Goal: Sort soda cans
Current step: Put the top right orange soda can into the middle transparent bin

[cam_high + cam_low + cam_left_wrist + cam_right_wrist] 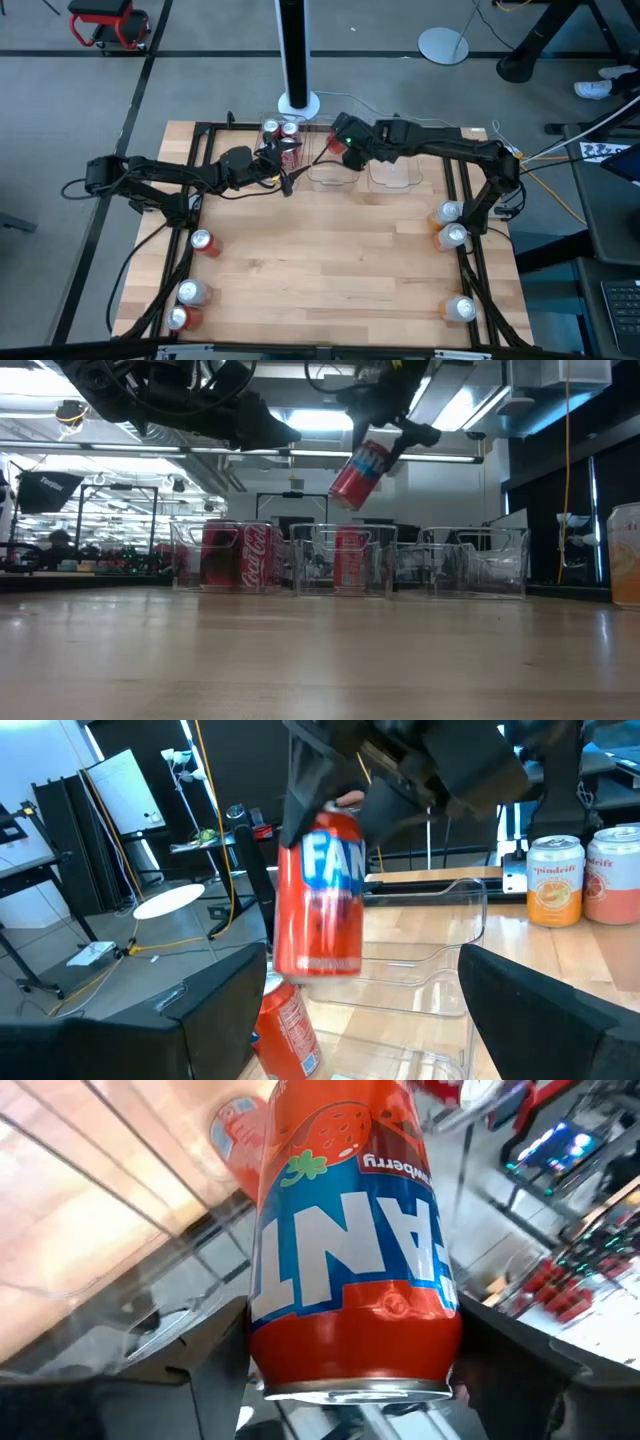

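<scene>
My right gripper (341,143) is shut on a red Fanta can (359,473) and holds it in the air above the clear bins (350,565) at the table's far edge. Red cans (283,135) stand in the left-hand bin. My left gripper (279,172) hovers open just left of the held can, level, with nothing between its fingers (215,1010). Loose cans stand near the table's left edge (203,241) and right edge (452,237). My right gripper pinches the Fanta can's round wall (300,1345) between its two fingers, close to one silver-rimmed end. The fingers (403,432) come slanting down from above and from the right. The can hangs tilted below them, clear of the bins and the table.
Three clear bins stand side by side at the far edge, the right-hand one (395,172) without cans. Pale orange cans (555,880) stand at the right. Black frame rails (195,180) run along the table's sides. The wooden middle (330,270) is bare.
</scene>
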